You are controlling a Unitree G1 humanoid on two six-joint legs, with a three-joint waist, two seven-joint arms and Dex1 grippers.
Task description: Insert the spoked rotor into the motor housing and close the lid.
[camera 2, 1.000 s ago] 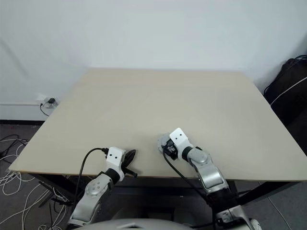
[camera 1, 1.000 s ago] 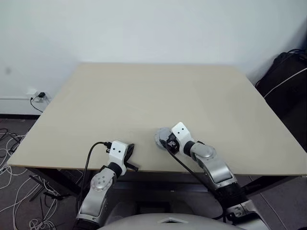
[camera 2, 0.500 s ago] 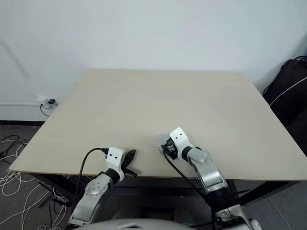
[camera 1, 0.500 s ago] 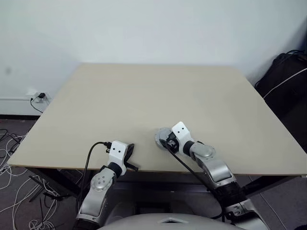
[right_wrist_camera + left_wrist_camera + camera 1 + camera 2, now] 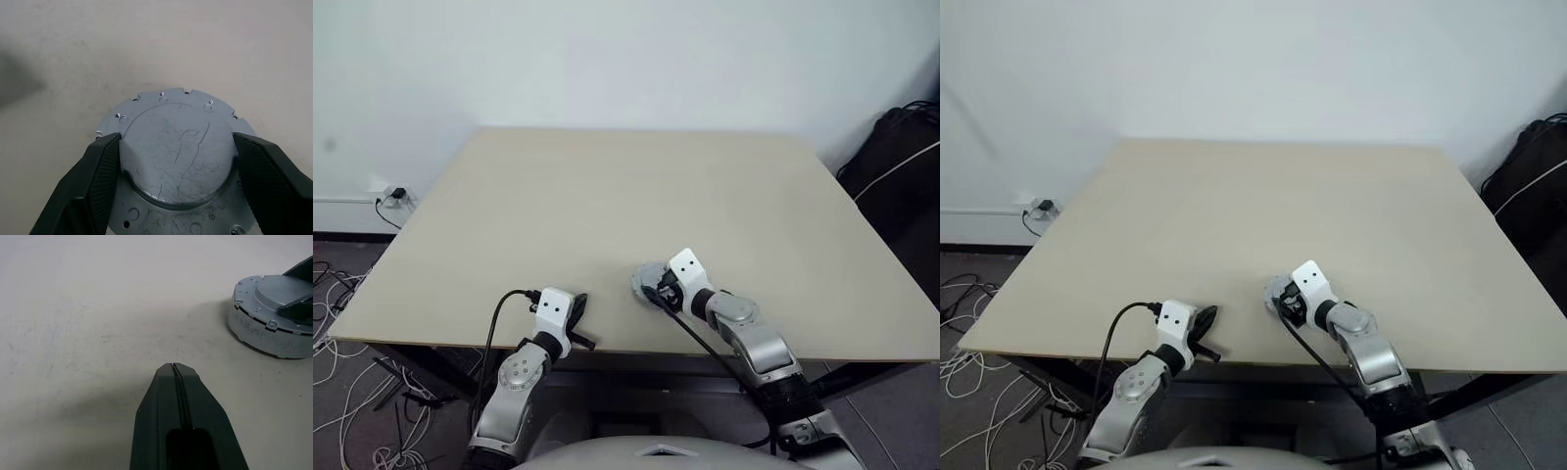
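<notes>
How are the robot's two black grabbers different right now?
The left gripper has its jaws pressed together, empty, while the right gripper has its jaws spread wide on either side of the raised hub of the round silver-grey metal lid. The left one hangs over the bare beige table; the right one is down on the lid. Both have two black fingers.

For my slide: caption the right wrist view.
Right gripper grips the lid's raised hub on the table.
</notes>
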